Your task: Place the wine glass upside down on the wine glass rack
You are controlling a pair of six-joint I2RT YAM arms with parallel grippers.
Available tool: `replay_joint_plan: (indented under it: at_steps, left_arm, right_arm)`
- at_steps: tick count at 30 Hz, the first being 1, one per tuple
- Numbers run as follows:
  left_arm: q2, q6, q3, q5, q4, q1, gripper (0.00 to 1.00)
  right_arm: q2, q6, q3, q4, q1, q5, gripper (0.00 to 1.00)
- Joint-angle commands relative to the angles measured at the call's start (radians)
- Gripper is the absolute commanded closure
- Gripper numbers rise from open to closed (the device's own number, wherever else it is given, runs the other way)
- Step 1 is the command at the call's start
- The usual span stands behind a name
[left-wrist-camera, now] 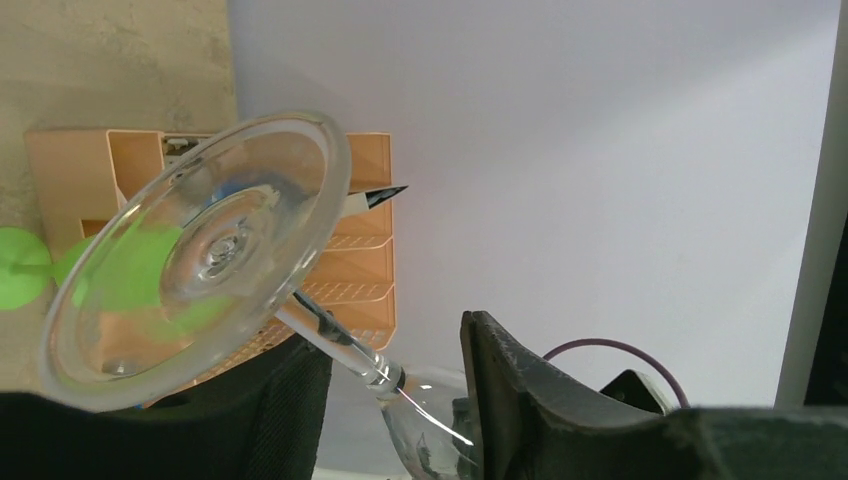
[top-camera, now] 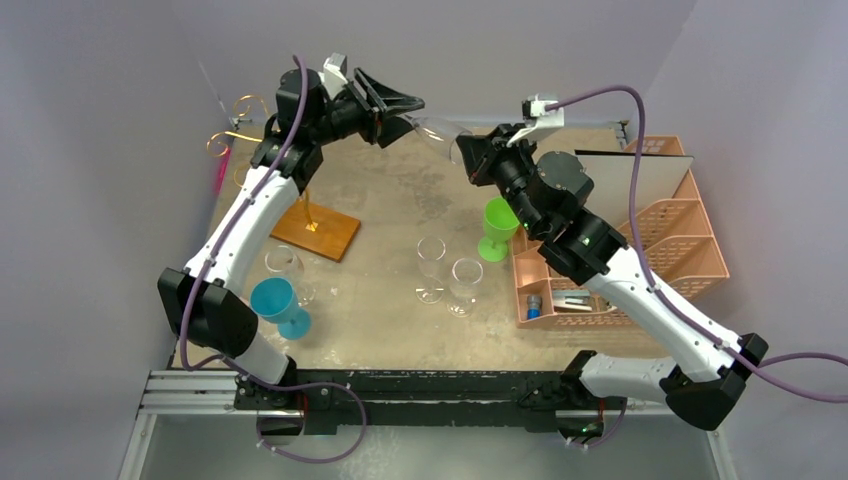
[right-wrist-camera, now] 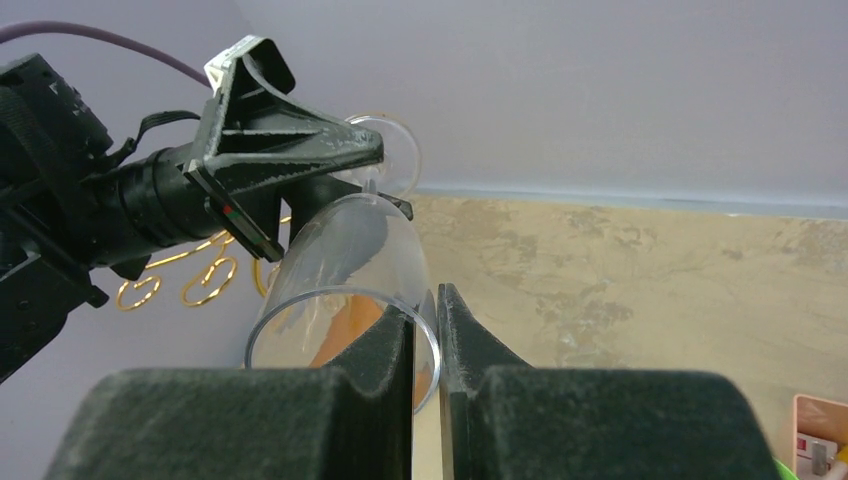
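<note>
A clear wine glass [top-camera: 440, 132] hangs level in the air between both arms at the back of the table. My right gripper [top-camera: 468, 155] is shut on its rim, one finger inside the bowl [right-wrist-camera: 345, 260] and one outside, right gripper [right-wrist-camera: 425, 300]. My left gripper [top-camera: 405, 120] straddles the stem [left-wrist-camera: 340, 350] just behind the round foot [left-wrist-camera: 200, 260]. Its jaws stand open, the stem lying against one finger with a gap to the other; left gripper [left-wrist-camera: 395, 335]. The wine glass rack [top-camera: 325, 232], gold curled wire on an orange-brown wooden base, stands below and left of the left arm.
Three clear glasses [top-camera: 431, 268] [top-camera: 466, 285] [top-camera: 285, 270], a blue goblet [top-camera: 278, 303] and a green goblet [top-camera: 497, 227] stand on the table. A pink lattice organiser [top-camera: 640, 260] with a white board [top-camera: 630, 180] fills the right side. Walls close in behind and to the left.
</note>
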Motion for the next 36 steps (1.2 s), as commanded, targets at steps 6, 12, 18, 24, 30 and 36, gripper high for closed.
replay_joint_plan:
  at_steps: [6,12,18,24,30,36]
  left_arm:
    - [0.006,-0.064,0.018,-0.014,0.031,-0.013,0.73]
    - [0.003,-0.059,0.029,-0.016,0.047,-0.022,0.99]
    - [-0.040,0.051,0.014,-0.066,0.063,-0.023,1.00]
    - [-0.113,0.177,-0.036,-0.127,0.095,-0.023,1.00]
    - [-0.195,0.382,-0.071,-0.217,0.103,-0.023,1.00]
    - [-0.262,0.657,-0.057,-0.214,0.047,-0.023,1.00]
  right_arm:
    - [-0.034,0.016,-0.019,0.100,0.001,-0.043,1.00]
    - [-0.029,0.013,-0.039,0.099,0.001,-0.049,0.97]
    - [-0.034,0.029,-0.037,0.007,0.002,-0.026,0.74]
    - [-0.078,-0.005,-0.101,-0.026,0.001,-0.043,0.33]
    - [-0.194,-0.056,-0.220,-0.110,0.001,-0.051,0.18]
    - [-0.316,-0.077,-0.298,-0.141,0.001,-0.027,0.16]
